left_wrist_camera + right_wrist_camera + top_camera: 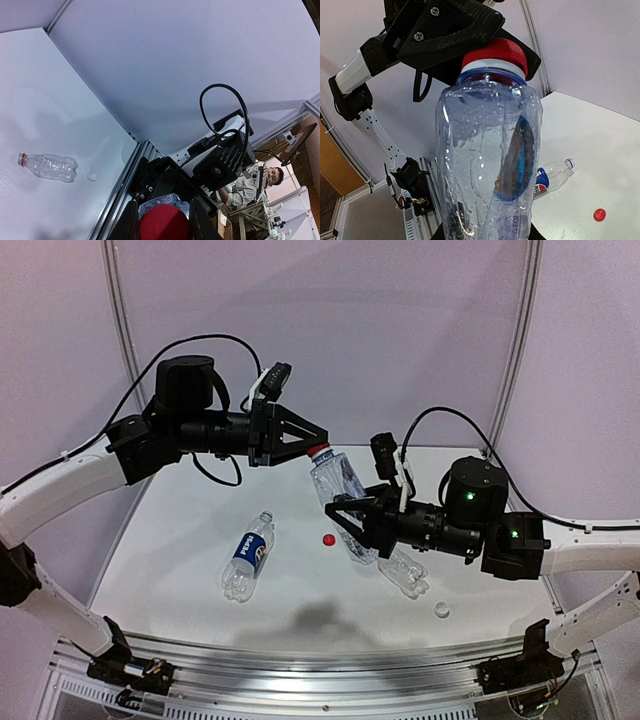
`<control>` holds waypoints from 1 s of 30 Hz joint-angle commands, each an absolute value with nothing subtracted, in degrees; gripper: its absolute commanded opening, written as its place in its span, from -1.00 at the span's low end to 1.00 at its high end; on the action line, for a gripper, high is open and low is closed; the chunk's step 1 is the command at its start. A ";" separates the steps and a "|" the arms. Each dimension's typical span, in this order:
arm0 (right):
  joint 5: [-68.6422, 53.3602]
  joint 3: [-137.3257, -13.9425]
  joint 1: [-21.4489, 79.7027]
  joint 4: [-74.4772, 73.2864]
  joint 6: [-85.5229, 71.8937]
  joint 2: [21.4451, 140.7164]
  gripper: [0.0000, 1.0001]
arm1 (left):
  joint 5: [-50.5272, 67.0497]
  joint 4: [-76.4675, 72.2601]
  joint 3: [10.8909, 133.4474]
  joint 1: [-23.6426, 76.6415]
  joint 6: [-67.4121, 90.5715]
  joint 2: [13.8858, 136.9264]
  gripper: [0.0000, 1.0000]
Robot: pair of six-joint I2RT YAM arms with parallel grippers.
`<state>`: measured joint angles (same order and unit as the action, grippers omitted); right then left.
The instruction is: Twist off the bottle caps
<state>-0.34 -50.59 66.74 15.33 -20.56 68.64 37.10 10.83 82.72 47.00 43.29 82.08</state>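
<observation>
Mid-air, left fingers (pixel 298 434) around red cap (pixel 319 451), right fingers (pixel 350 514) gripping bottle (pixel 334 483)

Left hand (pixel 489 41) clasps red cap (pixel 496 52) atop clear bottle (pixel 485 160); Pepsi bottle (pixel 554 175) lies beyond.

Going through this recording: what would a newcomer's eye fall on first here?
A clear bottle is held tilted above the middle of the table by the right gripper, with the left gripper clamped on its red cap. On the table below lie a Pepsi bottle, a loose red cap and a second clear bottle.
</observation>
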 commanded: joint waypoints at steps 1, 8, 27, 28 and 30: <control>2.32 -51.15 67.15 15.26 -19.25 68.53 -1.00 | 37.75 10.53 83.50 47.67 43.51 82.72 -0.66; 6.40 -52.68 67.16 11.76 -17.77 69.03 -1.00 | 34.83 14.57 84.89 48.55 43.67 82.39 -0.67; 14.74 -59.59 67.24 -0.40 -5.73 74.06 -1.00 | 20.07 34.06 97.83 51.76 49.80 88.07 -0.18; 14.30 -58.63 67.24 -0.20 -6.14 73.48 -1.00 | 19.92 32.73 96.97 51.77 49.75 87.44 -0.08; 13.60 -56.92 67.24 2.07 -6.97 72.47 -1.00 | 19.81 29.00 94.57 51.62 49.56 85.60 0.12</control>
